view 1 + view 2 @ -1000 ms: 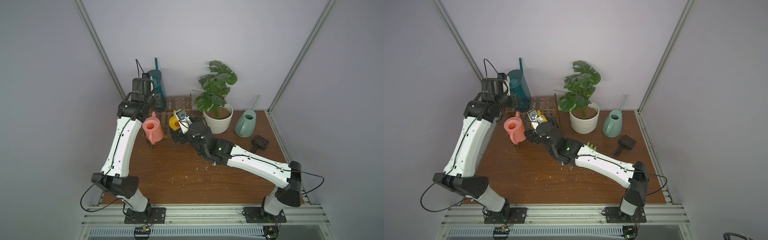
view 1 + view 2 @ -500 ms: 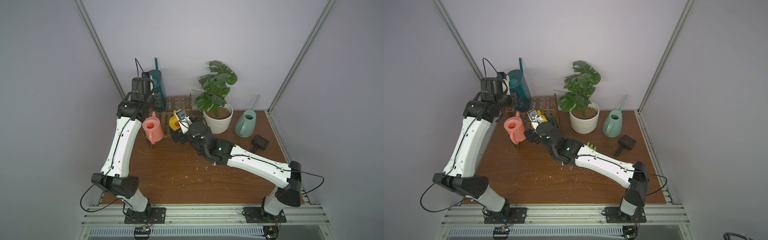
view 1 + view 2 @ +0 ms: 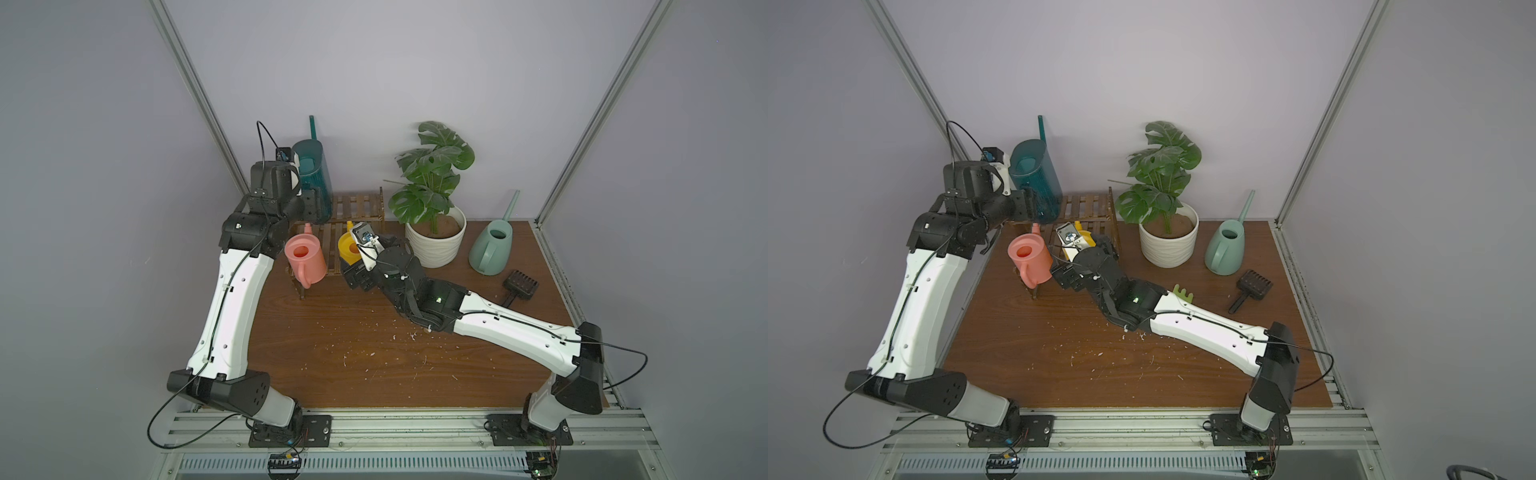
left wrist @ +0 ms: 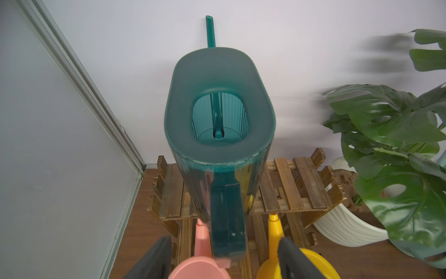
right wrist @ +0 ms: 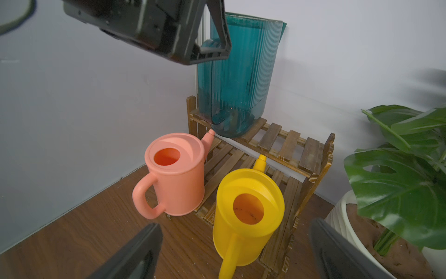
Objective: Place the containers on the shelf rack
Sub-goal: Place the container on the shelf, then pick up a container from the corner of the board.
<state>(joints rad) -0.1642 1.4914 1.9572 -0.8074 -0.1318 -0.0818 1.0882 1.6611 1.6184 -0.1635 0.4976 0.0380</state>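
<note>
Watering cans number four. There is one shelf rack (image 3: 359,203), one potted plant (image 3: 434,241), one black brush (image 3: 519,284) and one small green rake (image 3: 1183,293); two arms work over the bench (image 3: 332,353).

The teal can (image 3: 313,166) stands upright on the rack's upper shelf at its left end, against the far wall. The pink can (image 3: 305,259) and the yellow can (image 3: 348,248) stand on the lower shelf, pink left and yellow right, handles toward the near side. The mint-green can (image 3: 492,249) sits on the bench, right of the plant pot and well apart from the rack.

The left end effector (image 4: 223,258) is open. Its two fingers (image 4: 154,256) flank the teal can's handle with a gap on each side, not touching it. The right end effector (image 5: 236,256) is also spread wide. The yellow can's handle lies between its fingers (image 5: 135,256) untouched.

The left arm rises from the near-left base, reaches far, and bends right at the wrist toward the teal can. The right arm lies low, stretched diagonally from the near-right base toward the rack's near side.
</note>
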